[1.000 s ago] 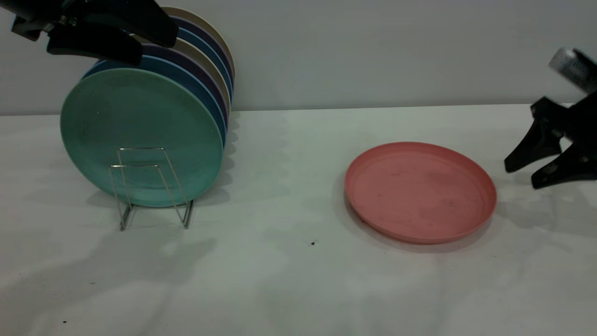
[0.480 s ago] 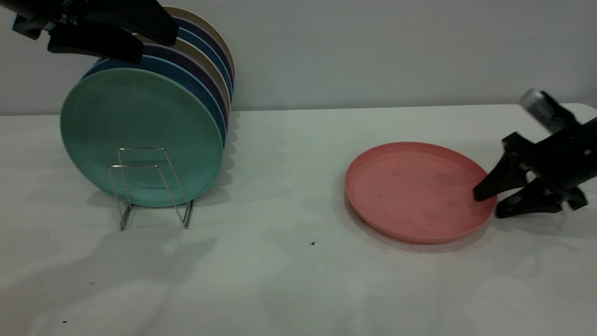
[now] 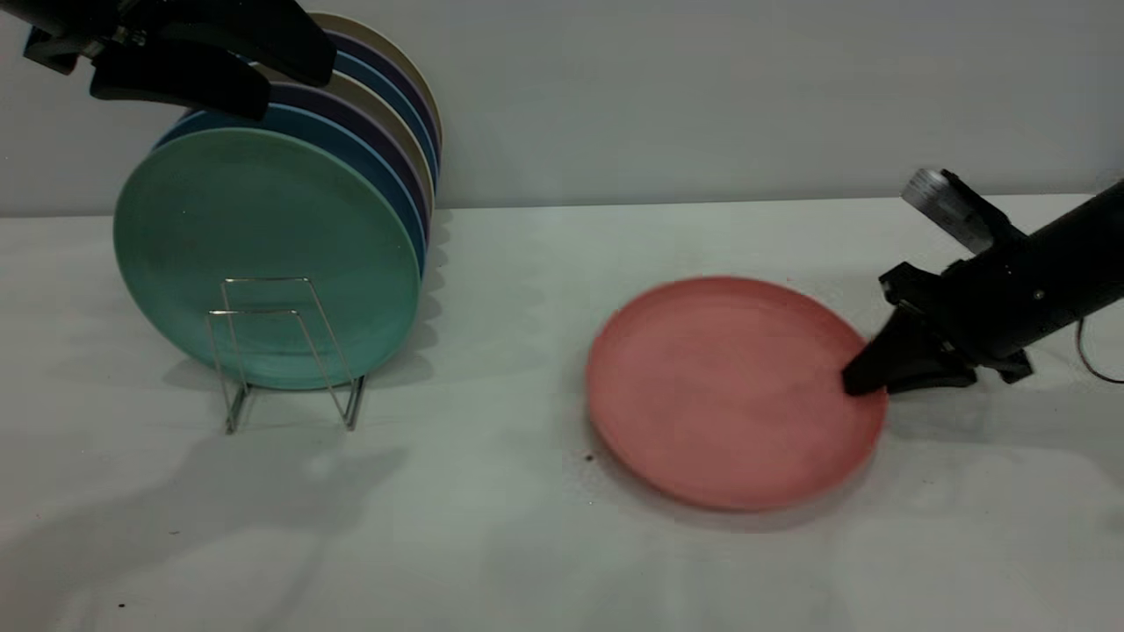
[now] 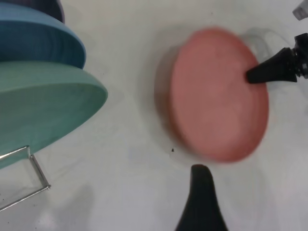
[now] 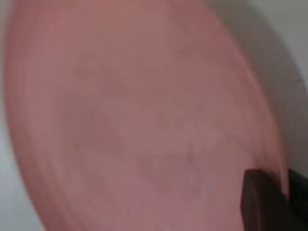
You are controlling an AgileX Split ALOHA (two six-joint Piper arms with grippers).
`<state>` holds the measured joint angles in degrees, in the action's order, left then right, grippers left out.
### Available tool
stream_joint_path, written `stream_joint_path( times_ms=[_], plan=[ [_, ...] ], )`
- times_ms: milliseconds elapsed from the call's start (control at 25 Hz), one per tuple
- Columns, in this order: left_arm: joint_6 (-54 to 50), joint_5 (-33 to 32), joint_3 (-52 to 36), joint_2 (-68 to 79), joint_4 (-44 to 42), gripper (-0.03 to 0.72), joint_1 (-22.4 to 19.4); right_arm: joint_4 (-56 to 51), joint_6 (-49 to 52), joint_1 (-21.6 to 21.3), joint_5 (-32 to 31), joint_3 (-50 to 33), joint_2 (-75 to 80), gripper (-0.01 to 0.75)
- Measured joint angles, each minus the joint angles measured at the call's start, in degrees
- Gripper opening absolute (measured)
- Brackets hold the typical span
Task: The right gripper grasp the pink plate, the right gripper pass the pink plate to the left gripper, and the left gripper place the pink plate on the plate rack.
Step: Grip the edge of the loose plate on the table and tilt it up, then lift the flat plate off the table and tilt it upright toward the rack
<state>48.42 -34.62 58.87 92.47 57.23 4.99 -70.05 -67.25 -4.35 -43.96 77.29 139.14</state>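
Note:
The pink plate is on the white table right of centre, blurred and tipped a little. My right gripper is low at its right rim, and its fingers straddle the rim and are shut on it. The right wrist view is filled by the plate, with one dark finger over its face at the rim. My left gripper hangs open and empty at the top left, above the plate rack. The left wrist view shows the plate, the right gripper at its edge and one left finger.
The wire rack holds several upright plates, with a teal-green plate at the front, also in the left wrist view. Two wire loops of the rack stand in front of that plate. A pale wall runs behind the table.
My right gripper came down and left to the plate's right rim and closed on it. The plate has shifted left and toward the front. The left arm has not moved.

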Motion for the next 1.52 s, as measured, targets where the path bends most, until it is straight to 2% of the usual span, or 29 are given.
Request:
stream_joint_path(
  times_ms=[120, 200, 440, 600, 760, 880, 1000, 1080, 1120, 1240, 1520],
  plan=[
    [0.0, 0.06, 0.0, 1.46, 0.45, 0.591, 0.0, -3.52, -5.63, 1.13, -6.65, 0.0, -1.28, 0.019],
    [0.0, 0.47, 0.06, 3.61, 2.77, 0.591, 0.49, -5.06, -8.18, 2.62, -8.85, 0.0, -2.82, 0.019],
    [6.36, 5.55, 0.99, 10.71, 12.52, 0.591, 6.37, -5.78, -10.44, 6.54, -10.02, 0.0, -6.87, 0.019],
    [11.1, 7.75, 1.99, 14.93, 18.2, 0.591, 9.36, -5.78, -10.69, 6.8, -10.74, 0.0, -8.38, 0.019],
    [12.7, 9.47, 2.1, 17.21, 19.98, 0.567, 10.37, -5.72, -10.69, 6.75, -11.34, 0.0, -9.4, 0.019],
    [12.97, 9.97, 2.1, 18.33, 21.71, 0.474, 11.37, -5.99, -10.69, 6.94, -11.75, 0.0, -9.79, 0.019],
    [13.24, 10.02, 2.36, 19.0, 23.27, 0.299, 12.43, -5.99, -10.69, 7.57, -11.86, 0.0, -9.79, 0.019],
    [14.23, 9.91, 2.58, 19.05, 23.79, 0.153, 12.5, -6.12, -10.69, 7.79, -12.36, 0.0, -9.79, 0.022],
    [14.99, 10.32, 2.65, 19.05, 23.89, 0.108, 12.44, -6.19, -10.69, 7.79, -12.99, 0.0, -9.79, 0.034],
    [16.57, 10.06, 2.65, 19.07, 24.15, 0.1, 12.39, -6.71, -9.88, 7.79, -14.07, 0.0, -10.57, 0.113],
    [18.91, 8.89, 2.69, 19.01, 24.64, 0.1, 12.44, -6.42, -8.68, 6.97, -13.74, -0.06, -19.71, 0.469]
  ],
)
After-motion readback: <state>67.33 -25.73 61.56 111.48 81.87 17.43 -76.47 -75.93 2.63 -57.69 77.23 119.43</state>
